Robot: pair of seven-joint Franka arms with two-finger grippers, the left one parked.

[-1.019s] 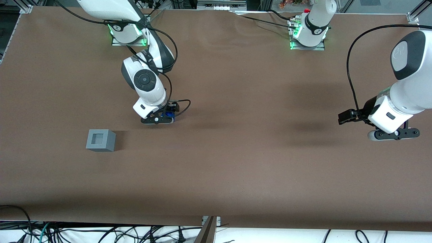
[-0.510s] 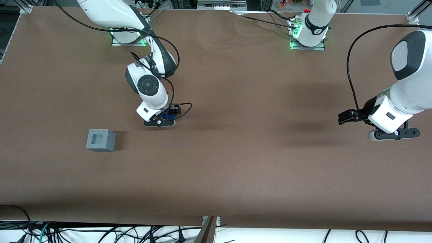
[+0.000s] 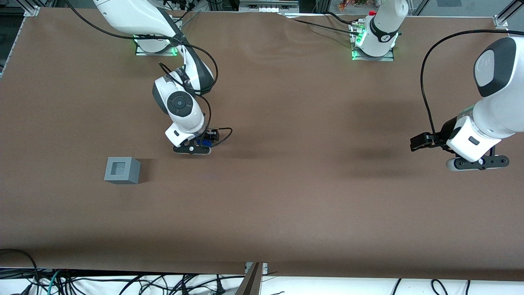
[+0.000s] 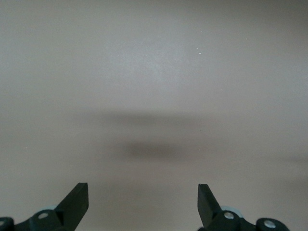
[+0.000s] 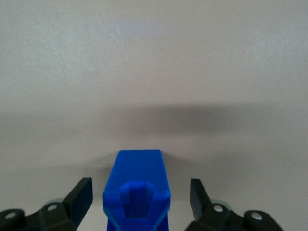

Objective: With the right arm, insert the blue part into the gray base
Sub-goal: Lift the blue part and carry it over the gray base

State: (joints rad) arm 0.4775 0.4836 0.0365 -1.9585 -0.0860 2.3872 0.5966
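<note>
End effector (image 3: pixel 192 148) low over tabletop (image 3: pixel 286 196), fingers spread — blue part (image 5: pixel 137 192) sits between them, untouched, gray base (image 3: pixel 122 170) well apart, nearer the camera.

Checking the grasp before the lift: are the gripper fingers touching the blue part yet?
Apart. The right wrist view shows the gripper open around the blue part, with bare table visible between each finger and the part's sides.

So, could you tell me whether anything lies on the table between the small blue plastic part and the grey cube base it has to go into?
Nothing visible does. The right arm's claw is open around the small blue plastic part, and only bare brown table lies between it and the light grey cube base, which sits nearer the front camera.
</note>
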